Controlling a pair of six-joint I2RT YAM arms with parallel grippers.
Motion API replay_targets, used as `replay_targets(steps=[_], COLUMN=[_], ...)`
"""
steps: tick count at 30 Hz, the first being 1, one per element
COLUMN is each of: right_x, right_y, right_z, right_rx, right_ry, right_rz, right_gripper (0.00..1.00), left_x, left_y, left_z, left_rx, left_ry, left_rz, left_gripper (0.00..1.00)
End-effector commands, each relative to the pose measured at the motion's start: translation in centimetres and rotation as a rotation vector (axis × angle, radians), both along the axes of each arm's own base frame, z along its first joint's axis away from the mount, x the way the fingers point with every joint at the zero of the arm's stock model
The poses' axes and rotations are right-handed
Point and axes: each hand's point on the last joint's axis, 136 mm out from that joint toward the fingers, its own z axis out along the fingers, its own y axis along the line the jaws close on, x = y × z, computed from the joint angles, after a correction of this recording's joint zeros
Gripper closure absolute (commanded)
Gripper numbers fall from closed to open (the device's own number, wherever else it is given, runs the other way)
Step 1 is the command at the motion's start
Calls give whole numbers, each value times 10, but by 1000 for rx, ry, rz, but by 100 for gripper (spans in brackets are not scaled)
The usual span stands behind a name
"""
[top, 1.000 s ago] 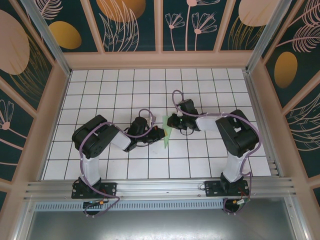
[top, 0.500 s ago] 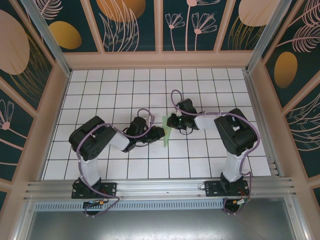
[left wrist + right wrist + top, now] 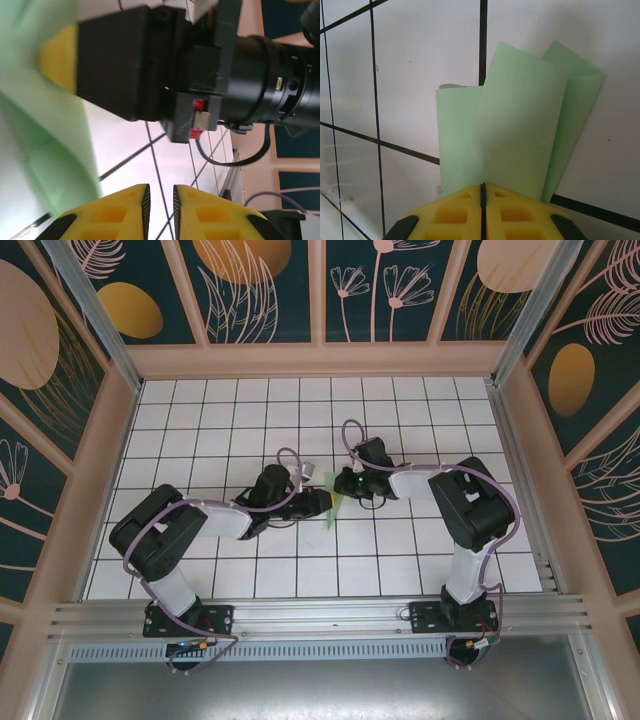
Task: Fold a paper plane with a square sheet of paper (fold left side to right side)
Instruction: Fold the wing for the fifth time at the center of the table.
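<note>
Folded green paper [image 3: 520, 130] is seen mid surface [image 3: 200, 420], between both arms. One paper edge is pinched by right fingers [image 3: 492, 197], pressed together. Nothing is held by left fingers [image 3: 190, 197], spread a little, just beside paper. Firm right pinch is needed. Left flap is best caught at edge, laid over rightward, edges matched.

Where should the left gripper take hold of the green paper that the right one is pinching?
Likely the free end of the paper, opposite the edge pinched in the right gripper. The left gripper would come from its own side, jaws across the layers: the folded flaps splay apart there, so one pinch gathers them.
</note>
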Motion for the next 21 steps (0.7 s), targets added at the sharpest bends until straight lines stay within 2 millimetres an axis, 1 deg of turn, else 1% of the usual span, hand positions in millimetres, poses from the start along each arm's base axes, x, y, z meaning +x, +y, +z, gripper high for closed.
replay_targets(steps=[1,5,10,13,21], right_x=[-19,-20,-19,-19,-19], right_y=[-24,-25,-25,-25,-26], right_z=[-36,-37,-36,-35,-36], right_rx=[-123,-130,-130,-132,-139], right_ry=[89,92,90,86,88], right_rz=[-37,-37,-34,-33,-32], right_gripper=[90,90,90,90,90], left_x=[-5,-4,-8,-12,-16], left_y=[-15,-19,-10,-7,-1], left_z=[-4,-20,-43,-53,-71], left_rx=[-5,18,64,77,116], left_ry=[8,35,80,106,151], left_rz=[-77,-80,-55,-49,-36], left_gripper=[77,77,77,77,77])
